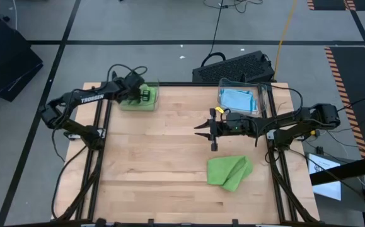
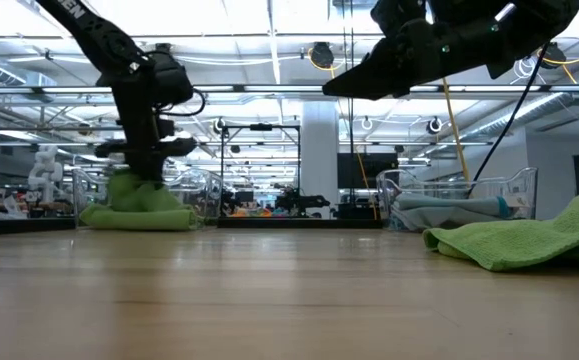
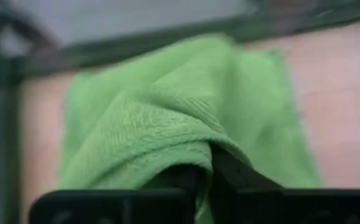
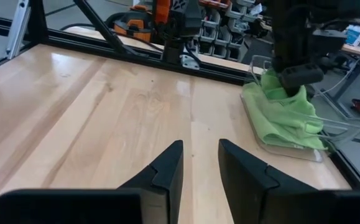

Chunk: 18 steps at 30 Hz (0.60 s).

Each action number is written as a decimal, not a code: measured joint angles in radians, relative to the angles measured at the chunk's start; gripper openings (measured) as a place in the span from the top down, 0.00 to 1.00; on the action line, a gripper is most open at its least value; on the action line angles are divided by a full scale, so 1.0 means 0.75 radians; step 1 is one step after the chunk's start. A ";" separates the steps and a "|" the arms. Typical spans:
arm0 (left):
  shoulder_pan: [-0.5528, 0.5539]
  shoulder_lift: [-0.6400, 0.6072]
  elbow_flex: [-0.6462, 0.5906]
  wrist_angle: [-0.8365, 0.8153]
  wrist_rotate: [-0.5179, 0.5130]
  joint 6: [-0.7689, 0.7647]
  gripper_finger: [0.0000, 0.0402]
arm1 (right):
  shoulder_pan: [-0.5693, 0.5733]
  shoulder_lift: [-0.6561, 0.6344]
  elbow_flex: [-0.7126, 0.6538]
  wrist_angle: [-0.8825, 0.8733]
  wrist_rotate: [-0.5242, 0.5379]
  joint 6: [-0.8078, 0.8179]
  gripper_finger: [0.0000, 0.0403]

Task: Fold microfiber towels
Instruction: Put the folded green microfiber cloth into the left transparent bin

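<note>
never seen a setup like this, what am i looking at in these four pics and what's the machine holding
It is a robot with two dark arms at a wooden table, each ending in a two-finger gripper. One picture looks straight down from above, one looks level across the tabletop, and the other two come from small cameras on each arm's wrist.

The left gripper is down in a clear plastic bin at the table's far left corner, its fingers pinched shut on a lime green towel from the green pile there. The right gripper hangs above the middle of the table, fingers slightly apart, holding nothing.

A second clear bin at the far right holds light blue towels. One more green towel lies crumpled on the table near the right arm.
</note>
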 joint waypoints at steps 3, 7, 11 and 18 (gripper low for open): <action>0.034 0.000 0.000 0.141 0.095 0.110 0.97 | 0.001 0.000 0.000 -0.002 0.000 0.001 0.77; 0.062 -0.037 0.000 0.243 0.021 0.088 0.99 | 0.001 0.000 0.000 -0.012 0.000 -0.001 0.77; 0.044 -0.106 0.001 0.274 -0.120 0.007 0.99 | 0.002 0.000 0.000 -0.044 0.000 -0.003 0.77; -0.055 -0.210 0.002 0.281 -0.067 -0.029 0.99 | 0.002 0.000 -0.001 -0.070 0.000 -0.024 0.77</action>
